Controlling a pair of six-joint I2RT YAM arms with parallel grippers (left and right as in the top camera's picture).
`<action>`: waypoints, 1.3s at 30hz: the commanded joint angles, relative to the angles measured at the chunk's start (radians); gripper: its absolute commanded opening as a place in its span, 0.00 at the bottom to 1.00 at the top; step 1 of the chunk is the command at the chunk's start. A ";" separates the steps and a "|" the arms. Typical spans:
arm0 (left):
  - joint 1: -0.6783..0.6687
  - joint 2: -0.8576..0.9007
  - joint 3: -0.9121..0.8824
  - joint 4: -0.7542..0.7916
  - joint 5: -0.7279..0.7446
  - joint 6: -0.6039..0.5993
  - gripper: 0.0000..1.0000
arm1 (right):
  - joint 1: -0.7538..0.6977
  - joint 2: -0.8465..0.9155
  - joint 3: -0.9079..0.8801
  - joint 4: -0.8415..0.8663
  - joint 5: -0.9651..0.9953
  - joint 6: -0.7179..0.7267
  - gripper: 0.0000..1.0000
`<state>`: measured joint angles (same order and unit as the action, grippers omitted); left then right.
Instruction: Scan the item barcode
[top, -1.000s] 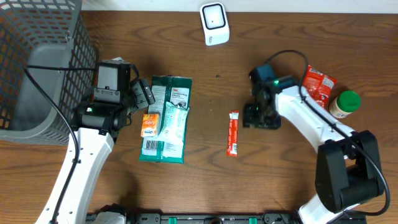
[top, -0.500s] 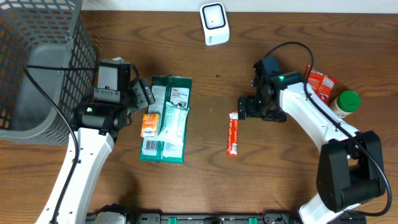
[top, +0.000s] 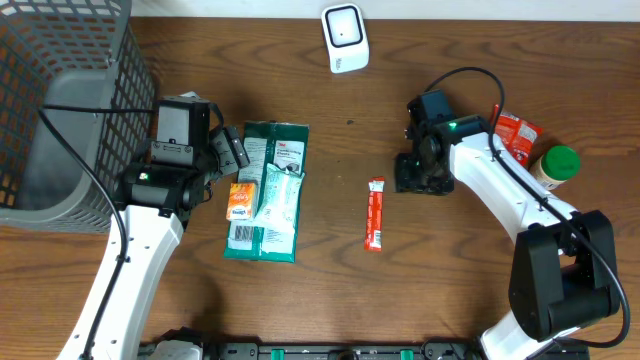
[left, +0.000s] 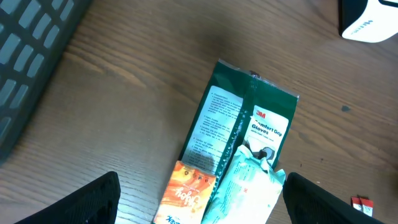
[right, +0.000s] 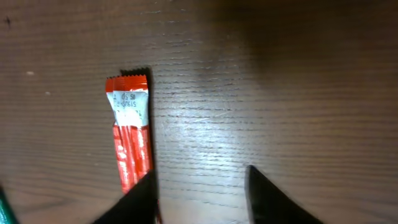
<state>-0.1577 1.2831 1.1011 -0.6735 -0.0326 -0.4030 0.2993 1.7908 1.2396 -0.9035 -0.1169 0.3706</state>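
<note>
Overhead, mid-table: red stick packet (top: 374, 213) flat on the wooden table (top: 330, 300), long axis running 12 to 6 o'clock, well apart from the white scanner (top: 345, 38) at the table's 12 o'clock edge. At the packet's 1 o'clock, near its top end, the right gripper (top: 413, 180), pointed down at the wood. From the right wrist: right gripper (right: 200, 174) with fingers partly apart, bare wood between them, nothing gripped; one fingertip (right: 144, 193) at the red stick packet's (right: 129, 140) edge, contact unclear; white date strip at the packet's top end. At the packet's 9 o'clock, well apart, a green glove pack (top: 285, 140) under a pale pouch (top: 280, 195), a small orange packet (top: 241, 200) on the glove pack's left part. At that pile's 10 o'clock, the left gripper (top: 228, 150), fingers spread wide, holding nothing. Grey plastic basket (top: 60, 100) at the table's 9 o'clock side; red pouch (top: 515, 135) and green-lidded jar (top: 555, 165) side by side at 3 o'clock.
</note>
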 joint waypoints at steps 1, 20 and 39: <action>0.004 0.004 0.004 0.000 -0.010 0.009 0.84 | 0.014 -0.006 0.006 0.024 -0.066 0.044 0.35; 0.004 0.004 0.004 0.000 -0.010 0.009 0.85 | 0.173 -0.005 -0.067 0.014 -0.008 0.294 0.02; 0.004 0.004 0.004 0.000 -0.010 0.009 0.84 | 0.354 -0.005 -0.311 0.377 -0.188 0.908 0.01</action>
<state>-0.1577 1.2831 1.1011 -0.6739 -0.0326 -0.4030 0.6071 1.7756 0.9554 -0.6067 -0.2794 1.1763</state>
